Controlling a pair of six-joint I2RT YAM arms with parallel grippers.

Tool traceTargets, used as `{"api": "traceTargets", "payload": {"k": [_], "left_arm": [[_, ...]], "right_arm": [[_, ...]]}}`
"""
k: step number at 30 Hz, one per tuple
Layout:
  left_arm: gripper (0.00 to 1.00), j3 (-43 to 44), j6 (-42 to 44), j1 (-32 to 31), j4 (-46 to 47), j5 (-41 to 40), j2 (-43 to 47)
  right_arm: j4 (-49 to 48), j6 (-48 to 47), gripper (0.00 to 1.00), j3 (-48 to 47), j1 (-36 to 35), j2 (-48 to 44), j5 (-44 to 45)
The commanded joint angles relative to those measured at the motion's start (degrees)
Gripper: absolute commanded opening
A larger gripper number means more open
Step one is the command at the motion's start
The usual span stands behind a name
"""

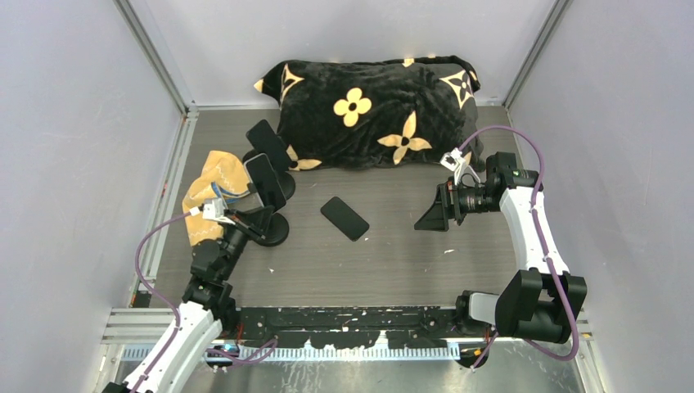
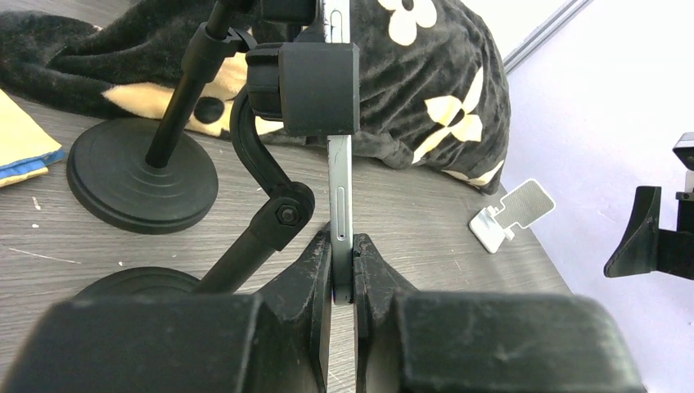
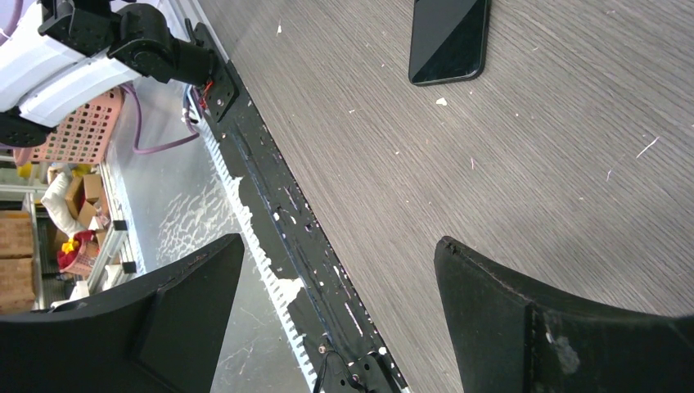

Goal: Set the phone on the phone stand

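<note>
Overhead, a grey wood-grain table point(image 1: 393, 262) carries a black pillow point(image 1: 368, 106) with yellow flower shapes at the back and a yellow cloth point(image 1: 214, 184) at the left. The near stand point(image 1: 274, 229) is just right of the cloth, and the mounted phone point(image 1: 264, 182) sits tilted at its head. A second stand point(image 1: 266, 139) with a dark slab at its head is behind it, close to the pillow. The left gripper point(image 1: 254, 214) reaches in at the mounted phone's lower end. A loose phone point(image 1: 344, 218) lies flat, screen up, near the middle of the table. The right gripper point(image 1: 432, 214) hangs well to its right, touching nothing. From the left wrist, the left gripper point(image 2: 344, 246) is clenched on the mounted phone point(image 2: 338, 188), which shows edge-on and upright, with both fingers point(image 2: 315, 270) pressed against its lower end. Higher up, the phone's edge passes behind the near stand's clamp block point(image 2: 315, 86). The second stand's round base point(image 2: 143, 176) is to the left, in front of the pillow point(image 2: 425, 82). From the right wrist, the right gripper point(image 3: 340, 246) is released, its fingers point(image 3: 524, 327) spread wide above the table point(image 3: 507, 180) near its front edge. The loose phone point(image 3: 448, 37) lies far ahead of it, well apart.
</note>
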State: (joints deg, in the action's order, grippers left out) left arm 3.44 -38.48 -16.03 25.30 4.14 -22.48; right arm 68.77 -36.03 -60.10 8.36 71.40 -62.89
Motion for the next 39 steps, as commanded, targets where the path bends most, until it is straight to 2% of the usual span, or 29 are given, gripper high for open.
{"api": "traceTargets", "payload": {"k": [1, 7, 17, 22, 30, 39], "left_arm": [[0.01, 1.5, 0.6, 0.4, 8.4, -1.4, 2.2], [0.00, 0.3, -0.1, 0.4, 6.4, -5.1, 5.1], [0.00, 0.0, -0.3, 0.4, -2.5, -9.6, 12.2], [0.00, 0.4, 0.2, 0.4, -1.9, -7.1, 11.4], [0.01, 1.3, -0.3, 0.4, -6.3, -10.5, 10.7], [0.01, 2.0, -1.2, 0.4, -13.2, -12.8, 15.1]], "right_arm": [[-0.9, 0.0, 0.92, -0.2, 0.2, -0.7, -0.6], [-0.9, 0.0, 0.92, 0.0, 0.2, -0.9, -0.6], [-0.9, 0.0, 0.92, -0.2, 0.2, -0.4, -0.5], [-0.8, 0.0, 0.92, -0.3, 0.3, -0.2, -0.6], [-0.7, 0.0, 0.92, -0.3, 0.2, -0.5, -0.5], [-0.7, 0.0, 0.92, -0.6, 0.3, 0.0, -0.7]]}}
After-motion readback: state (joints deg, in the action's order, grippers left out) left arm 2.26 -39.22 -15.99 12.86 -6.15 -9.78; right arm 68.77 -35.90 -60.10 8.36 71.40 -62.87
